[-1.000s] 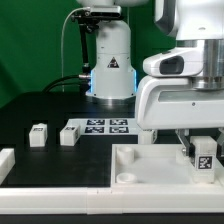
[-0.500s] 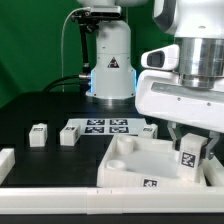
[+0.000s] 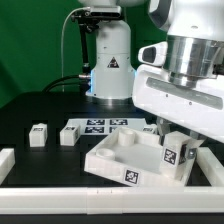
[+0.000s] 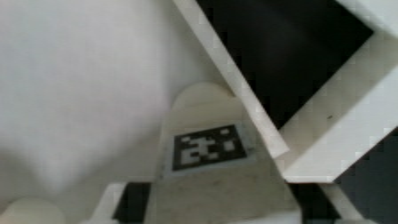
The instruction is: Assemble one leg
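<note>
A white rail (image 3: pixel 100 190) runs along the table's near edge. Behind it the white panel (image 3: pixel 120 155) sits skewed. The gripper (image 3: pixel 180 150) is opening around a tagged leg (image 3: pixel 175 156) at the panel's corner on the exterior view's right. Farther back, two loose legs (image 3: pixel 39 135) stand on open black table beside the marker board (image 3: pixel 105 126).

Gripper (image 3: pixel 178 150) low, arm tilted

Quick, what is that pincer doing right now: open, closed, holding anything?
Pincer: opening around the small white plastic leg block with a black-and-white square tag, at the large white square panel.
</note>
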Controlling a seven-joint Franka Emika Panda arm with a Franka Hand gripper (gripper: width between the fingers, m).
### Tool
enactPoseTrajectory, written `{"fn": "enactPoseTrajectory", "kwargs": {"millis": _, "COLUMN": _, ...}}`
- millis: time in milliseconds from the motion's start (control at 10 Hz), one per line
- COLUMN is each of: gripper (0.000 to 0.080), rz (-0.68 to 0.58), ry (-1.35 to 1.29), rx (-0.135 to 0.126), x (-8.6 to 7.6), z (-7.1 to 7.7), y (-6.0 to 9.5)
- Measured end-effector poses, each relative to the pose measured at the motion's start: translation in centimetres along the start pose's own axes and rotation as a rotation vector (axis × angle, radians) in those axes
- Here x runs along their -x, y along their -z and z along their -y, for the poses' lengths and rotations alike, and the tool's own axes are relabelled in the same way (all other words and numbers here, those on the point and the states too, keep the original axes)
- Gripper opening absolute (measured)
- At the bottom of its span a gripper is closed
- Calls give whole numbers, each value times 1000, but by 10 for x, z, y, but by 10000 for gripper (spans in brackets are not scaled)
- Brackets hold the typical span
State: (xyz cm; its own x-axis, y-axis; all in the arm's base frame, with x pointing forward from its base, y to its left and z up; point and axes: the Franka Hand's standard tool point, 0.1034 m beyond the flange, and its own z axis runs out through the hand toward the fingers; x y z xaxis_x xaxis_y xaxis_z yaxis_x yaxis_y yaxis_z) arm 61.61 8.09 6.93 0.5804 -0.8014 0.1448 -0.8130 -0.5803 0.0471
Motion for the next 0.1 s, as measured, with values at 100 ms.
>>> {"fn": "enactPoseTrajectory", "kwargs": {"millis": 100, "gripper": 425, "rz": 0, "ry": 0, "rx": 0, "x": 0, "z": 0, "y": 0}}
